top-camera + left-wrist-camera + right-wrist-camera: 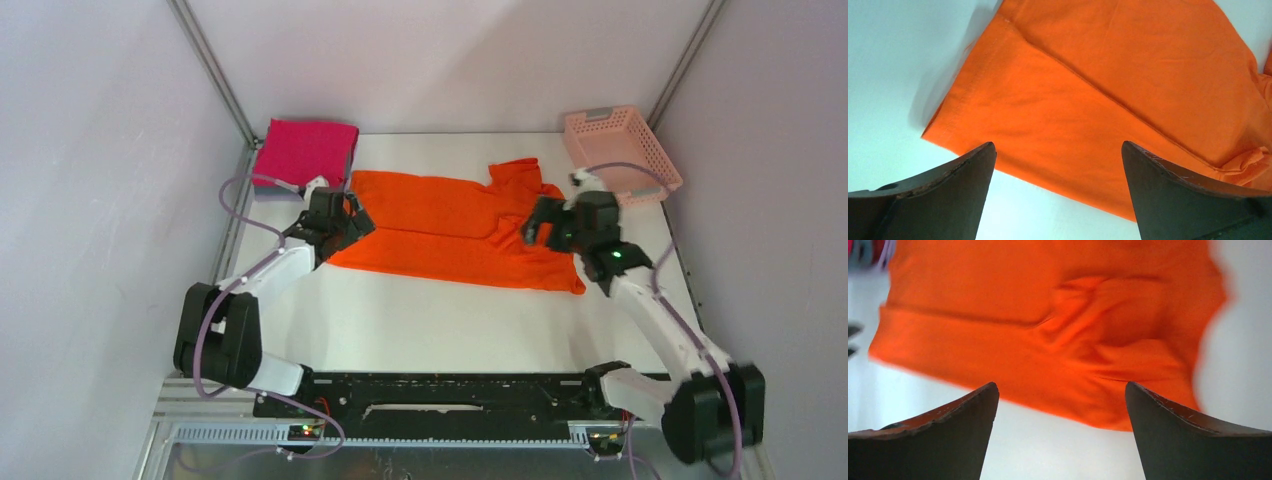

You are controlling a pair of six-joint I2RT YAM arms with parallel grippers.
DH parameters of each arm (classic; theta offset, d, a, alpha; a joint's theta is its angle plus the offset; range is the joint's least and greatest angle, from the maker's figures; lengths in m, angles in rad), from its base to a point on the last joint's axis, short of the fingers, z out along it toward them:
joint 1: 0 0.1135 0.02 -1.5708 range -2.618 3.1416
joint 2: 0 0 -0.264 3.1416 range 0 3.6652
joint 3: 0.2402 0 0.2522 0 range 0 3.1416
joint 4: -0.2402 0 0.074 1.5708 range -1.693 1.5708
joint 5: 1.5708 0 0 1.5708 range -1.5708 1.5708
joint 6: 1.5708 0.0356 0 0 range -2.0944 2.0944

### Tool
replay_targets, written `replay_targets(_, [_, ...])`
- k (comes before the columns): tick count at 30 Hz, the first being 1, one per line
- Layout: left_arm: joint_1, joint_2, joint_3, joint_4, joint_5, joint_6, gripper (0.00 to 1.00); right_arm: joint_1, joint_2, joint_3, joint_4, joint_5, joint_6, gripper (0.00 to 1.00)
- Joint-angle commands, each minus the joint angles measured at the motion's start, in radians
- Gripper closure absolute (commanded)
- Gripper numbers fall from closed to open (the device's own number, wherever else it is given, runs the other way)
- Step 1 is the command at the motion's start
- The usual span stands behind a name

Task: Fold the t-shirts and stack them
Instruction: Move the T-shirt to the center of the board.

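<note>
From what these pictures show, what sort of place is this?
Probably a robot test cell, not a home. A white table stands between plain walls with metal frame posts. A left arm and a right arm are bolted at its near edge. An orange shirt, a folded pink shirt and a basket lie on it.

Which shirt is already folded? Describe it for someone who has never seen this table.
On the white table, look to the far left corner. The magenta shirt lies there, folded into a compact rectangle. The orange shirt beside it lies spread out mid-table, and the pink basket in the far right corner is plastic lattice.
</note>
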Motion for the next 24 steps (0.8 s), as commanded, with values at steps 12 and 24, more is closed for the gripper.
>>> replay_targets(12, [-0.003,0.266,0.147,-0.021,0.074,0.015,0.0,0.188,0.592,0.061,0.202,-0.115,0.091,0.0])
replay_targets(24, [-0.052,-0.066,-0.324,-0.06,0.02,-0.099,0.0,0.274,0.403,-0.136,-0.021,-0.022,0.153,0.0])
